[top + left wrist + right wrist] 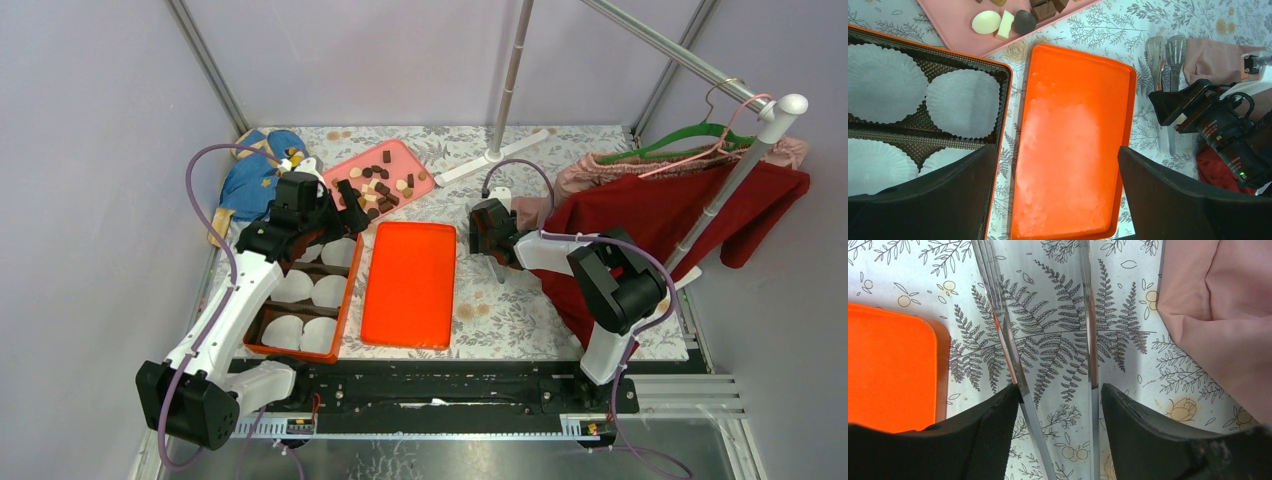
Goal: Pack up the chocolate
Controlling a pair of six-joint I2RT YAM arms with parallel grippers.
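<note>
Your right gripper (1060, 390) straddles the silver metal tongs (998, 315), fingers apart; your left gripper (1057, 149) hangs spread near the flat orange tray (1073, 125).

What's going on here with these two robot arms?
Chocolates sit on a pink tray; the paper liners visible in the orange box are empty. The left tool hangs open near that box, holding nothing. The right tool straddles metal tongs on the table; whether it grips them is unclear.
</note>
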